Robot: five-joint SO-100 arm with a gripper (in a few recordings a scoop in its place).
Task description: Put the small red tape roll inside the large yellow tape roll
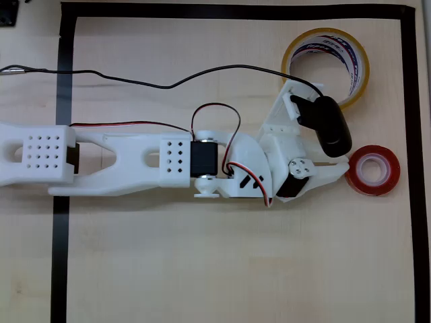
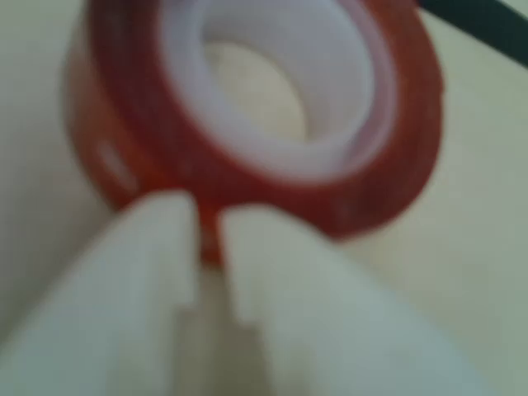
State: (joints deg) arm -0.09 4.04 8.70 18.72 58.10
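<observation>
Wrist view, blurry: white gripper (image 2: 210, 247) jaws nearly closed, thin slit between tips, nothing held, tips at near wall of small red tape roll (image 2: 264, 107). Roll glossy red, white core, lying flat just ahead of jaws. Overhead: large yellow tape roll (image 1: 326, 66) flat, off to jaws' side, apart from red.
</observation>
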